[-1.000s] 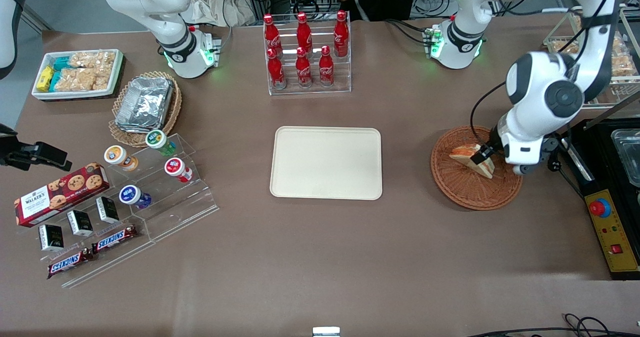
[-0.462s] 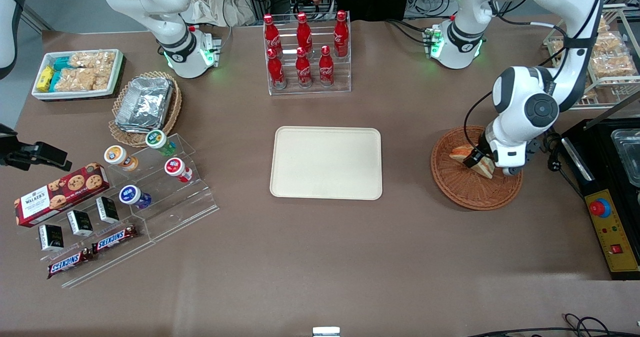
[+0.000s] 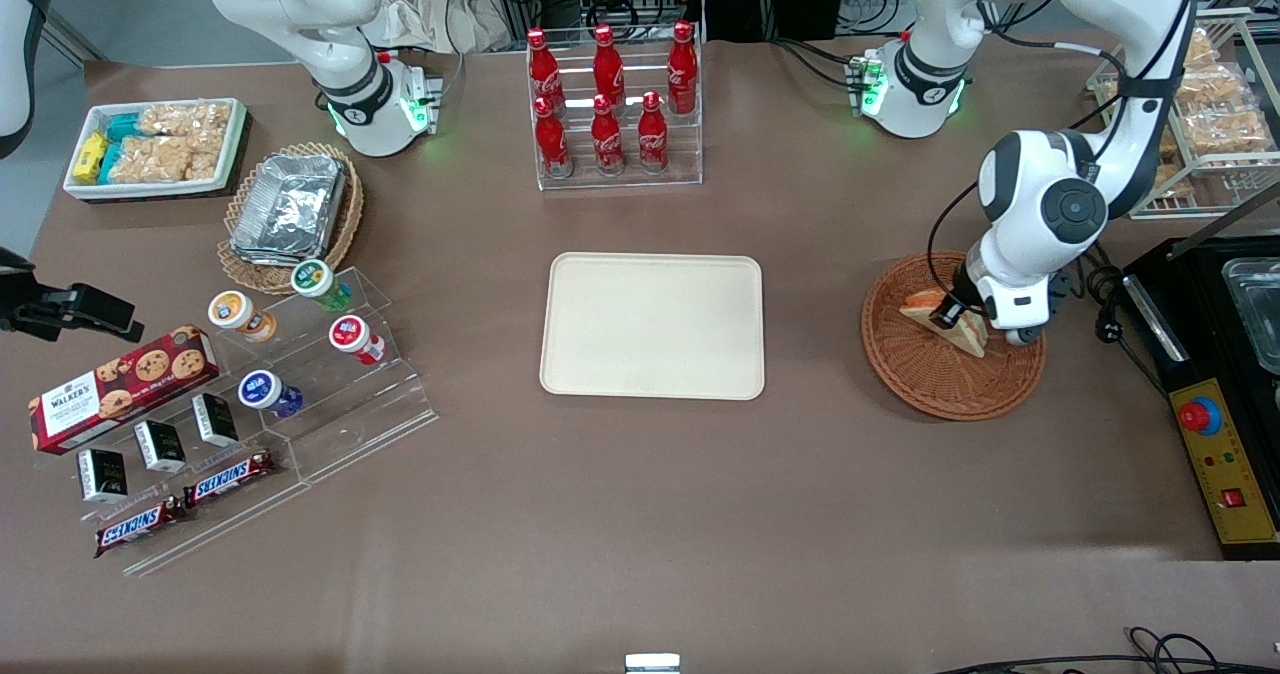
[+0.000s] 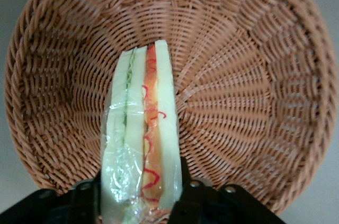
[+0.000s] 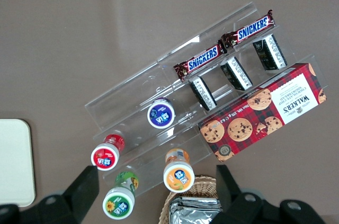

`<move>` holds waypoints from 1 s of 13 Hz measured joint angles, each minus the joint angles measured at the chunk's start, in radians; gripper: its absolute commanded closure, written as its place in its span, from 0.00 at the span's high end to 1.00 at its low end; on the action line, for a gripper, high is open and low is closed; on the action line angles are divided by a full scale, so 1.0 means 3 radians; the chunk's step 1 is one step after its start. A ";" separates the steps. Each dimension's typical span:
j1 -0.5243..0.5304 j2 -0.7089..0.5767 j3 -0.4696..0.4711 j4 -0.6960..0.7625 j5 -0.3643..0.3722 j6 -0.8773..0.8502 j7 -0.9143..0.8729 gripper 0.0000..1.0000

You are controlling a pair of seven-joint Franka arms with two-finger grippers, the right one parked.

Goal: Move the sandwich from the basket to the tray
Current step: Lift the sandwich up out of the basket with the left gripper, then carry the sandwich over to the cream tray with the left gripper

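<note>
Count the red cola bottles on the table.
6, all in the clear rack: three farther from the front camera, three nearer. None appear hidden.

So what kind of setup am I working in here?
Likely a lab mock-up of a snack counter: Coke bottles racked, Snickers bars on acrylic steps, the gripper at the sandwich in the basket.

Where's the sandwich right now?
The sandwich lies in the basket toward the working arm's end of the table, beside the tray. The gripper is down in the basket, its fingers on either side of the sandwich.
</note>
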 measured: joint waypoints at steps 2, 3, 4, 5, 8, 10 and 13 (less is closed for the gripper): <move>0.0000 -0.0084 0.0001 0.0165 0.0000 -0.0206 -0.0002 0.00; -0.0002 -0.0128 -0.0001 0.0347 0.0001 -0.0474 -0.0001 0.00; -0.0008 -0.0159 -0.0012 0.0595 0.0018 -0.0813 0.0002 0.00; -0.0014 -0.0171 -0.0042 0.0899 0.0063 -0.1173 0.0009 0.00; -0.0035 -0.0099 -0.0184 0.1837 0.0150 -0.2067 0.0333 0.00; -0.0039 0.0017 -0.0206 0.2322 0.0156 -0.2468 0.0861 0.00; -0.0086 0.0173 -0.0272 0.2556 0.0157 -0.2722 0.1434 0.02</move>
